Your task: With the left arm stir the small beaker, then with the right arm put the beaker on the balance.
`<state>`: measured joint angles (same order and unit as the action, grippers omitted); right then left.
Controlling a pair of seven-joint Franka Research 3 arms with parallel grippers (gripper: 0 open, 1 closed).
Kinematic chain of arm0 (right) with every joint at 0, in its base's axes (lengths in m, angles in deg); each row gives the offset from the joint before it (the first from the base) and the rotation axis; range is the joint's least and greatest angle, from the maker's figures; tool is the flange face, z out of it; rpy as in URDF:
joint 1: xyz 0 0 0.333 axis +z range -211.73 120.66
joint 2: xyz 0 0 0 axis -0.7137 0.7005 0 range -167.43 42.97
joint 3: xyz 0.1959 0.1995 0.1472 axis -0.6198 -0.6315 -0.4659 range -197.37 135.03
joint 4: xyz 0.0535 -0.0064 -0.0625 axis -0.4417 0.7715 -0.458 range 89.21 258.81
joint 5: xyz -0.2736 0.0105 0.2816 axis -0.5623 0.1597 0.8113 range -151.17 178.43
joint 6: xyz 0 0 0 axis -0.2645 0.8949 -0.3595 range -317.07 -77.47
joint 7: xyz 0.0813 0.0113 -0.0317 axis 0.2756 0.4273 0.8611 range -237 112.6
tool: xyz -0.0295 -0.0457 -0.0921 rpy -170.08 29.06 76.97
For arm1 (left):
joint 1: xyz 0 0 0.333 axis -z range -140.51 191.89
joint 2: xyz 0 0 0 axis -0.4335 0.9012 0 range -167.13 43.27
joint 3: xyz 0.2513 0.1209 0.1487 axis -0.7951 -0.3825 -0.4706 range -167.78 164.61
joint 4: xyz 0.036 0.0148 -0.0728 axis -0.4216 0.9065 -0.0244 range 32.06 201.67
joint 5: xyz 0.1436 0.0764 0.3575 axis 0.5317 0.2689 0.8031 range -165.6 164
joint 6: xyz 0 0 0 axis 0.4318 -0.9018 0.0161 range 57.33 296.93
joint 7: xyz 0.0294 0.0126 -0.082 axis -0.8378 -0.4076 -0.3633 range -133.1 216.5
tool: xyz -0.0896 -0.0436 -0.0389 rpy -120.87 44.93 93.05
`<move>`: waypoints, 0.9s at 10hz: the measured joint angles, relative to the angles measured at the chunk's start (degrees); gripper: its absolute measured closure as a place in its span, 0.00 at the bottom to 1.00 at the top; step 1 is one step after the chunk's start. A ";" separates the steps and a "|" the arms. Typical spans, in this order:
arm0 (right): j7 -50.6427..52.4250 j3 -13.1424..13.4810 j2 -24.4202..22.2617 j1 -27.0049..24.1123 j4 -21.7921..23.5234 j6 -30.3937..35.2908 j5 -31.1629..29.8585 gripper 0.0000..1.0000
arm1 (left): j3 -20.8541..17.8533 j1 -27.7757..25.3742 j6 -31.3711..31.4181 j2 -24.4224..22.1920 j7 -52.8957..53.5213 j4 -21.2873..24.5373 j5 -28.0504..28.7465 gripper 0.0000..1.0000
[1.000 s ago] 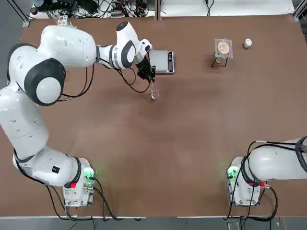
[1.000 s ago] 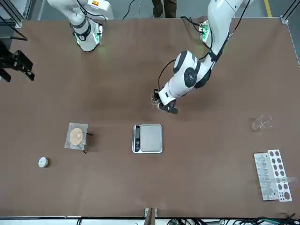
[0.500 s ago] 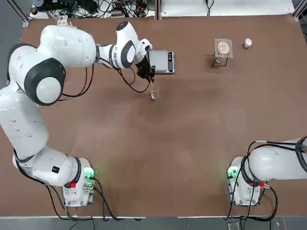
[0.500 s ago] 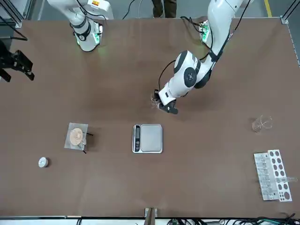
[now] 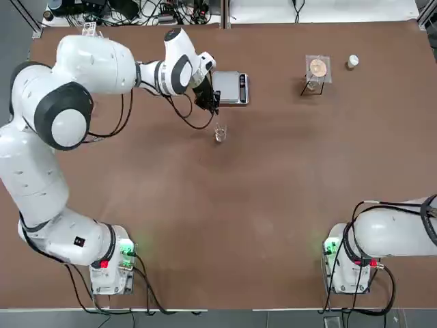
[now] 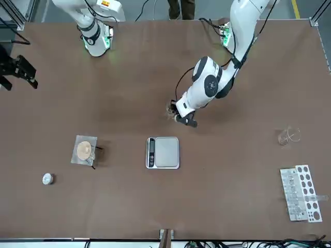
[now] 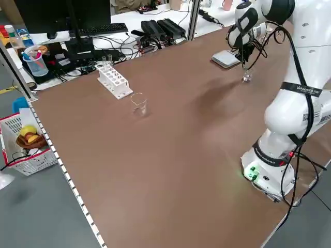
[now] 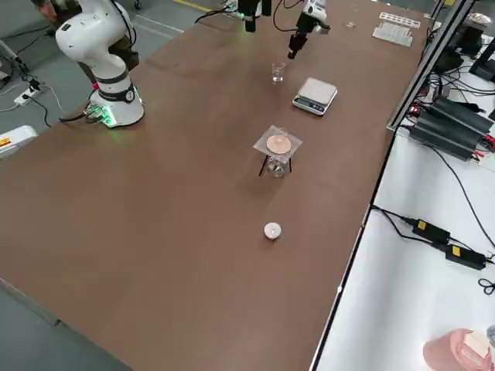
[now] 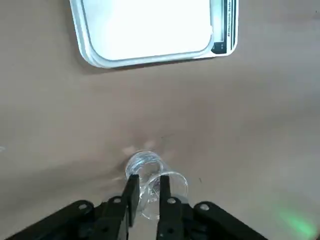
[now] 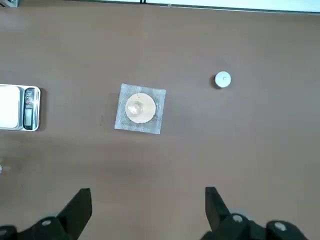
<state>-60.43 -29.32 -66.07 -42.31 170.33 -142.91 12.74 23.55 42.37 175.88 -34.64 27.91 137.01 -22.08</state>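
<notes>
- Whatever the left gripper (image 9: 146,192) pinches over the beaker (image 9: 150,186) is too thin to make out.
- The right gripper (image 10: 148,207) shows only in its wrist view; its arm (image 5: 399,231) runs off the right edge.
- The balance (image 10: 19,107) is cut off there.

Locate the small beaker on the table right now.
In the top view the small beaker stands on the table just robot-side of the balance, below the left gripper.

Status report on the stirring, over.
Left hand above small beaker, fingers nearly shut. Right hand open, idle. Beaker on table, short of balance. Path between looks clear.
</notes>
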 joint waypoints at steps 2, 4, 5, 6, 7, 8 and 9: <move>0.00 0.02 0.00 0.00 0.00 0.00 0.00 0.00 | -0.04 0.00 0.00 0.09 0.00 -0.19 0.00 0.79; 0.00 0.02 0.00 0.00 0.00 0.00 0.00 0.00 | -0.05 0.01 0.00 0.36 0.00 -0.20 0.00 0.79; 0.01 0.02 0.00 0.00 0.00 0.00 0.00 0.00 | -0.05 0.02 0.00 0.50 0.00 -0.23 0.00 0.79; 0.02 0.02 0.00 0.00 0.00 0.00 0.00 0.00 | -0.05 0.02 0.00 0.60 0.00 -0.27 0.00 0.79; 0.02 0.03 0.00 -0.01 0.00 0.00 0.00 0.00 | -0.05 0.03 0.00 0.67 0.00 -0.27 0.00 0.79; 0.02 0.03 0.00 -0.01 0.00 0.00 0.00 0.00 | -0.05 0.05 0.00 0.69 0.00 -0.28 0.00 0.80; 0.02 0.03 0.00 -0.01 0.00 0.00 0.00 0.00 | -0.05 0.06 0.00 0.69 0.00 -0.32 0.00 0.81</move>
<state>-60.41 -29.29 -66.07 -42.32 170.33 -142.91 12.74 23.50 42.43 175.88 -33.95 27.91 136.68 -22.08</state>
